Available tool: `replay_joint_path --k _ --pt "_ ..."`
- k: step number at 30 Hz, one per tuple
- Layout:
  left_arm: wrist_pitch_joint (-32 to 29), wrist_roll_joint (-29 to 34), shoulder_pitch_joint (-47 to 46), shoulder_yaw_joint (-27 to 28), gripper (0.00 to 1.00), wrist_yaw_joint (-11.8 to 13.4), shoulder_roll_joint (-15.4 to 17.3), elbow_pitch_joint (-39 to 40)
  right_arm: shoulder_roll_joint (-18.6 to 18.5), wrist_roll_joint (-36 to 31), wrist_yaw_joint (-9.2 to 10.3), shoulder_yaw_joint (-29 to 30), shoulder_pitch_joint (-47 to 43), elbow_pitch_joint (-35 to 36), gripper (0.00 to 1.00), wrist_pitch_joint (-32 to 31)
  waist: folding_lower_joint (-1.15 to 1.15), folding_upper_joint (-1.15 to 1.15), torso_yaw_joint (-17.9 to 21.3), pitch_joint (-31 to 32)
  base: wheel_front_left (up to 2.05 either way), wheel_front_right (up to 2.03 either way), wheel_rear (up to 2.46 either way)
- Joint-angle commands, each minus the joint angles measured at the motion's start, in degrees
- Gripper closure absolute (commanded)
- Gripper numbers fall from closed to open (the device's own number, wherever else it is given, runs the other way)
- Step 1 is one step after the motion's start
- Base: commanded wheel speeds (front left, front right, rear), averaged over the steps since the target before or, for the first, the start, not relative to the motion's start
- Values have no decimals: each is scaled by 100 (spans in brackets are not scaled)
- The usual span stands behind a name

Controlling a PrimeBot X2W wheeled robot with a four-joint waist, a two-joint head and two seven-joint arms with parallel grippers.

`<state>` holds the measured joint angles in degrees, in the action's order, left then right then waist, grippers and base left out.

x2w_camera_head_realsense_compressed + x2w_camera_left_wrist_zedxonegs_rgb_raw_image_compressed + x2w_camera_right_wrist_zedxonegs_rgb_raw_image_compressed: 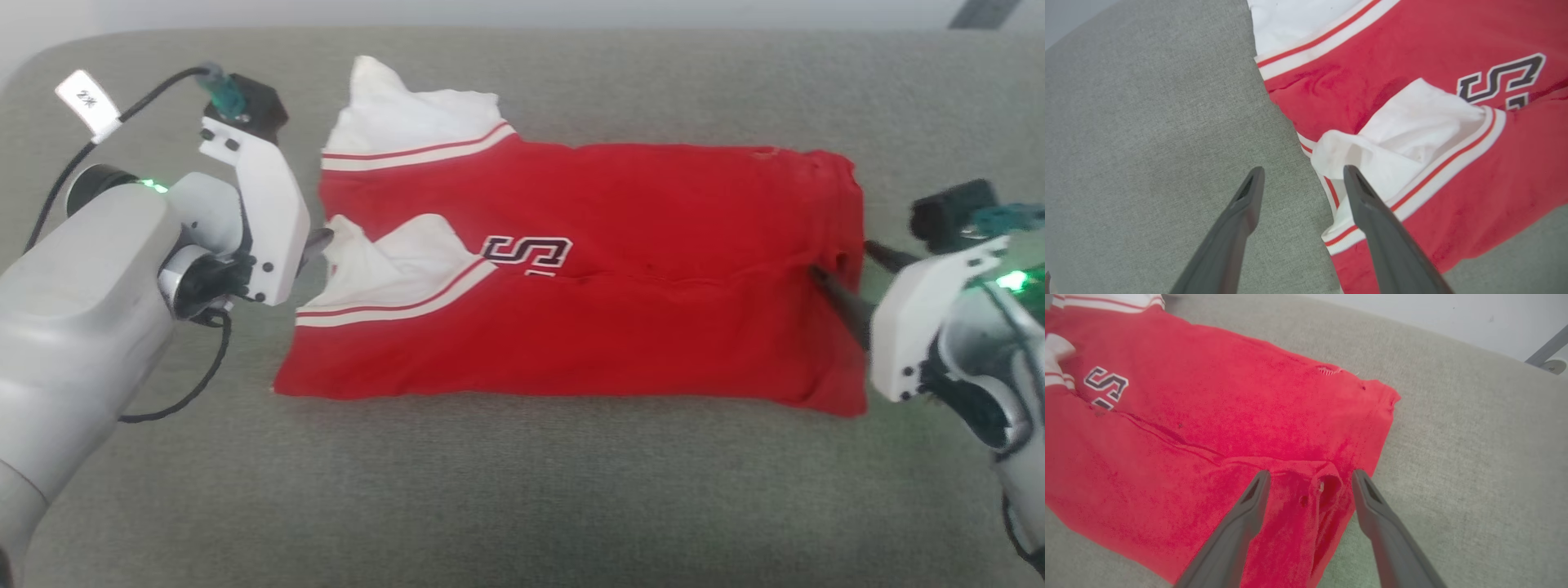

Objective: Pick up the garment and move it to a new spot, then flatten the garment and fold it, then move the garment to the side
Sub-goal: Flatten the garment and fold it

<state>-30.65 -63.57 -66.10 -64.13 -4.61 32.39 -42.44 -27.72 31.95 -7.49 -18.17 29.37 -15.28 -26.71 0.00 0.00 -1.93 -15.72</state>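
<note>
garment (588,278): folded red strip on grey cushion (522,490), middle, slightly far of centre
head view: whole fold, both ends
left wrist view: crumpled white sleeve (1396,134), striped trim, letter S
right wrist view: small holes near hem, metal leg (1545,351) past the cushion's far edge
left gripper (1300,173): fingers spread, gripping nothing, at sleeve edge
right gripper (1310,475): fingers spread, straddling hem, nothing pinched
room: wide bare cushion near; narrower strip far
axis: left-right; sleeves left, hem right
</note>
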Motion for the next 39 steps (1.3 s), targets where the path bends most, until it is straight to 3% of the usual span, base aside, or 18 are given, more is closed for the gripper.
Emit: replay_joint_path --k 1,9,18,25,30,35,36,37,39 --pt "-55 55 -98 -35 0 53 21 58 -12 -89 -1 128 -95 52 0 121 0 0 -124 103 0 0 0" --pt "-531 -325 193 32 0 274 115 801 281 -644 -1 1050 -707 618 0 908 0 0 -342 309 0 0 0" --pt "-1150 -778 799 51 0 1014 649 1865 1103 -1492 -1 2146 -1280 1271 0 1407 0 0 -176 331 0 0 0" --pt "-1218 -962 1218 75 0 1461 1025 2187 1573 -1765 -1 2430 -1504 1678 0 1270 0 0 121 127 0 0 0" --pt "-1085 -1157 1443 184 0 1502 992 1843 1735 -1780 -1 2380 -1531 1848 0 1060 0 0 321 -64 0 0 0" --pt "-1030 -1359 1688 193 4 1350 687 1359 1762 -1651 -1 2256 -1620 1880 0 586 0 0 399 -154 0 0 0" --pt "-1038 -1341 1704 149 82 1285 626 1278 1728 -1608 -1 2193 -1641 1874 0 411 0 0 399 -168 0 0 0" --pt "-1051 -1400 1736 152 100 1256 554 1193 1703 -1544 -1 2147 -1663 1861 0 233 0 0 388 -179 0 0 0" --pt "-1052 -1410 1753 114 100 1151 429 1089 1679 -1438 -1 2110 -1726 1820 0 -190 0 0 350 -197 0 0 0"
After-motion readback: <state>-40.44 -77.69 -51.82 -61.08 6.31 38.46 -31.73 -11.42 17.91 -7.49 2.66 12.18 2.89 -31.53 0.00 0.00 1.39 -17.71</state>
